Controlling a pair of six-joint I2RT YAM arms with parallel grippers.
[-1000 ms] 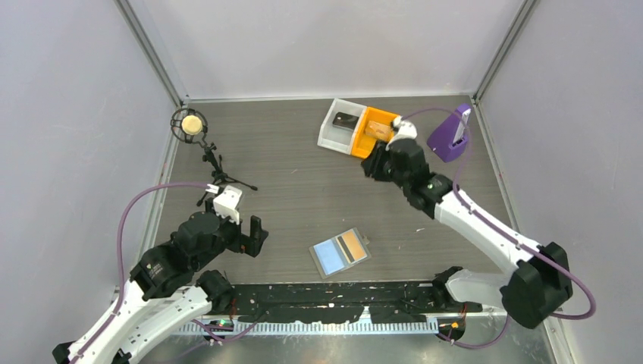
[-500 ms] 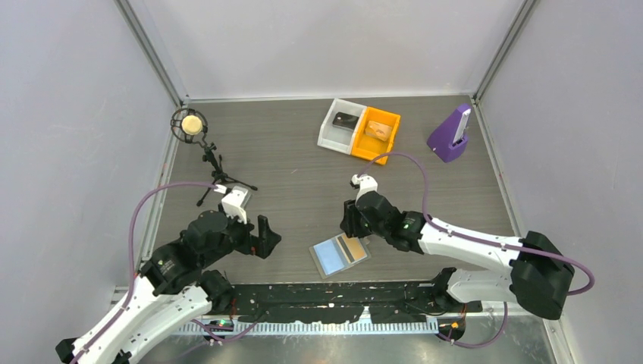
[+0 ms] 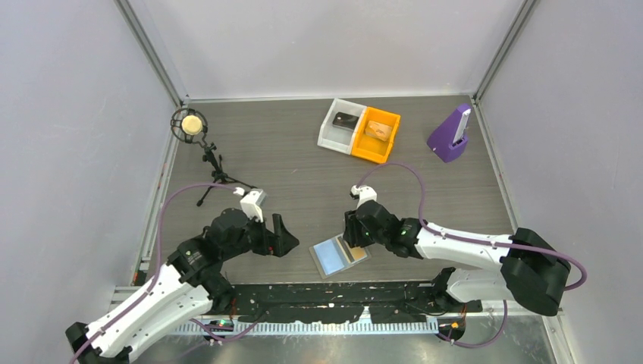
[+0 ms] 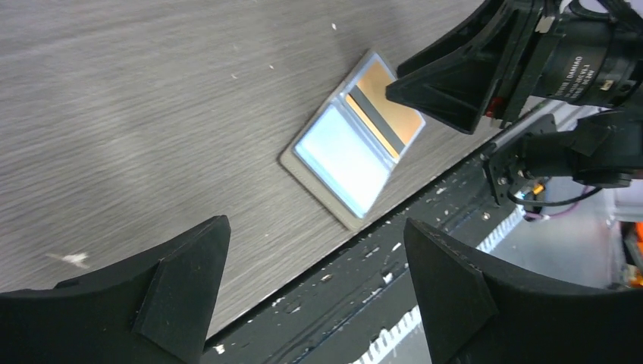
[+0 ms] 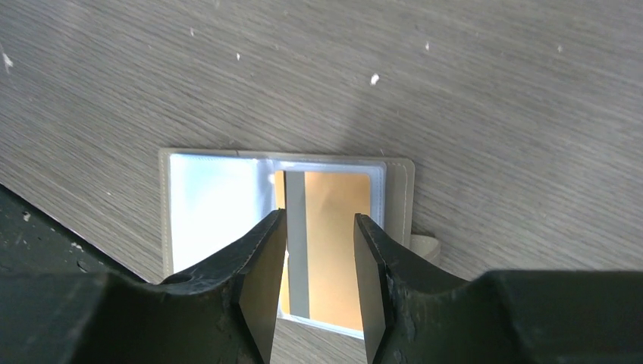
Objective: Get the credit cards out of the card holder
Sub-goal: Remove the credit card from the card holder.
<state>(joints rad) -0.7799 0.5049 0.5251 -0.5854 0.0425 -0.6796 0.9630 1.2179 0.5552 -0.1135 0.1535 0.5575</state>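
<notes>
**Hovering over the card panel: right arm is your nearer one**

Opened flat, the grey-brown bifold card holder [image 3: 327,262] lies on the grey wood-grain table [image 3: 303,174], just inside the black rail [image 3: 334,292] at the near edge and btwn the two arms. Its long axis runs approx left-to-right w/ a slight slant in the top view, w/ the fold across the middle. The left panel shows pale blue. The right panel holds an orange plastic credit card w/ a grey stripe [image 5: 334,227] under a clear sleeve. A small tab [image 5: 425,246] sticks out of the holder's right edge.

The black two-finger right gripper [image 5: 318,227] sits directly over that card panel, pointing down at it. Its jaws stand part-way apart w/ nothing held. Through the gap you see the stripe and a band of orange, so the gap is narrower than the card. In the wrist view the card's long side runs the same way as the fingers. You can't tell whether the tips touch the sleeve.

The black left gripper [image 4: 315,231] stands to the holder's left, near but apart. Its jaws are wide and empty, and it's aimed toward the blue panel.

So the pull looks like the right arm's job, and the left could prob. pin the holder down. Which end of the sleeve is open isn't clear, so settle that before you pick a pull direction.
</notes>
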